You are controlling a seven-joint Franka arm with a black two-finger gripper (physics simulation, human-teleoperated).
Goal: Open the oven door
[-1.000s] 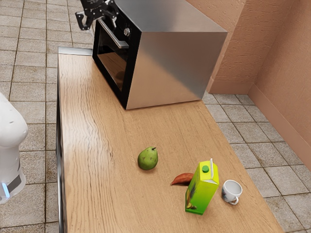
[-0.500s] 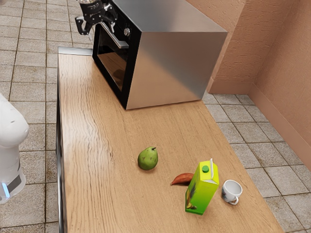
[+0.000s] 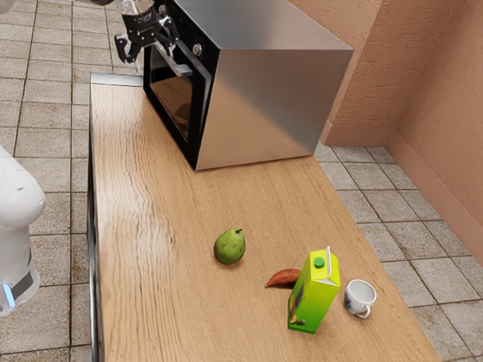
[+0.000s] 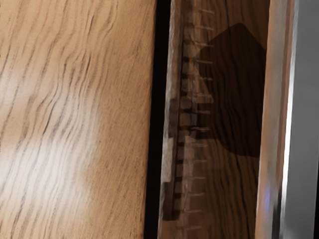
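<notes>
- Oven door (image 3: 172, 98) has tipped outward along its top since the earlier exterior frame, where you saw it flush; your gripper (image 3: 148, 55) has dropped slightly in the upper left of the frame.
- Your gripper's two fingers stand apart, one of them close to the door's handle (image 3: 179, 69); you cannot tell whether it touches.
- You have the door only slightly ajar in the upper left of the frame, a narrow gap showing between its upper part and the oven (image 3: 272, 98).
- Your wrist view shows the door's dark glass with reflections in it, and the wood grain of the table (image 3: 151, 234) past the door's black edge.
- Beside the handle, you see a round knob (image 3: 198, 50) on the oven's front; the oven's metal side spreads across the upper middle.
- Below the oven, near the frame's centre, you find a green fruit (image 3: 229, 247) on the table.
- Toward the lower right, you have a red, tapered item (image 3: 282, 278) just beside an upright green carton (image 3: 317, 294).
- Farther right, next to the carton, you see a white cup (image 3: 360, 297).
- Your arm's white base (image 3: 15, 226) stands at the left edge of the frame.
</notes>
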